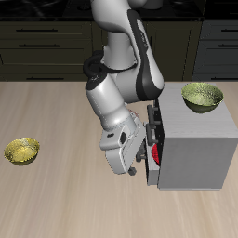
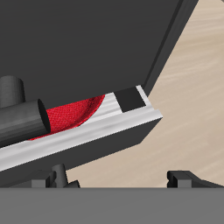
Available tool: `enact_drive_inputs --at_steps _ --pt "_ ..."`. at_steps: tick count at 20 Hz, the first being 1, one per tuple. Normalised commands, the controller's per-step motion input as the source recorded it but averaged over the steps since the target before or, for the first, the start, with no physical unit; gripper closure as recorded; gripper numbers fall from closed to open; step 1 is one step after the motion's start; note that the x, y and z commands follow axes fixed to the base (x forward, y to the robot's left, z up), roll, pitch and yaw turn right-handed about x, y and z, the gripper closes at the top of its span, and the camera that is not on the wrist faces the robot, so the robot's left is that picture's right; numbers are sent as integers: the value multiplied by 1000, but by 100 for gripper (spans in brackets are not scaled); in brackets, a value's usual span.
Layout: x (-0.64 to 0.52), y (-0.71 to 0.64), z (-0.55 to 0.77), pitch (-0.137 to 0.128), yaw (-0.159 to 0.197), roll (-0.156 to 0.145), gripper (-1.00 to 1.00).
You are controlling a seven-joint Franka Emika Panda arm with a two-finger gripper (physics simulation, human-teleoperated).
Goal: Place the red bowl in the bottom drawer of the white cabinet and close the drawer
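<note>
— Red, is it? Where does the red bowl (image 2: pixel 74 112) lie?

— Inside the bottom drawer (image 2: pixel 96 131), just ahead of my pincer (image 2: pixel 116 179) and close beneath it — the drawer's pale front panel crosses between us, and the cabinet's dark front hides most of the bowl.

— And the drawer?

— Partly pulled out of the white cabinet (image 1: pixel 197 149), whose dark front rises beyond my fingertips (image 2: pixel 182 178).

— Your pincer?

— Spread, pinching nothing; only the tips show. My arm leans down at the cabinet's front.

— Anything else?

— One yellow-green bowl (image 1: pixel 203 97) sits on the cabinet's top; another (image 1: pixel 22 150) rests on the bench (image 1: pixel 56 112), well away from my pincer.
</note>
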Motion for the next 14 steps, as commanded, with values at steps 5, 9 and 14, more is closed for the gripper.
enact_drive_inputs --at_steps 5,9,14 --pt "-34 889 -209 -99 -62 120 -100" --pt "-126 908 -131 -71 -37 134 -100" --pt "-103 1090 -356 -80 -84 102 -100"
